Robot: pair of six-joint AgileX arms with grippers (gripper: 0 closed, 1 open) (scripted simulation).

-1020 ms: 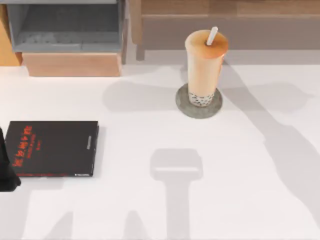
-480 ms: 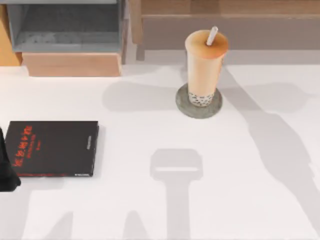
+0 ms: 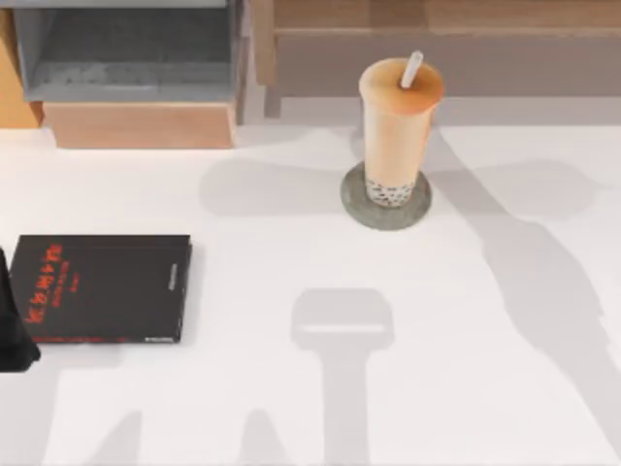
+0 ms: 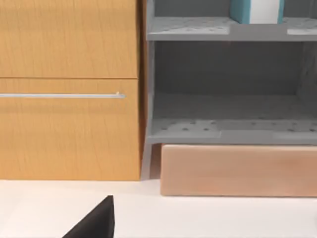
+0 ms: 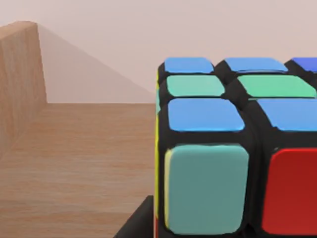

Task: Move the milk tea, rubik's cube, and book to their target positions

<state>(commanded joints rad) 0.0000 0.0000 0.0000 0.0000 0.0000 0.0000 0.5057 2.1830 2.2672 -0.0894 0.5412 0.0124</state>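
The milk tea (image 3: 398, 126) stands upright on the round grey speckled disc (image 3: 359, 206) in the upper middle of the top view, so that part looks done. The flat black book with red lettering (image 3: 102, 287) lies at the left of the frame with nothing on it. In the right wrist view the rubik's cube (image 5: 233, 148) sits very close at the lower right, resting on a wooden surface (image 5: 79, 163) with a raised wooden side at the upper left; a dark piece of the right gripper shows at the bottom edge, but whether its fingers are spread or closed on the cube I cannot tell. The cube should be light and rigid, its smooth sticker faces a little slippery, so two opposite flat faces taken squarely would hold best. In the left wrist view the teal-blue book (image 4: 256, 11) stands on a grey shelf (image 4: 233, 130) at the top right of the frame, beside a wood-grain cabinet door (image 4: 69, 89); it looks thick, stiff and heavier than the cube, best pinched across cover and spine. The left gripper is a dark shape at the far left edge of the top view, and how far it is open I cannot tell. The white tabletop (image 3: 310, 388) is smooth and bare.
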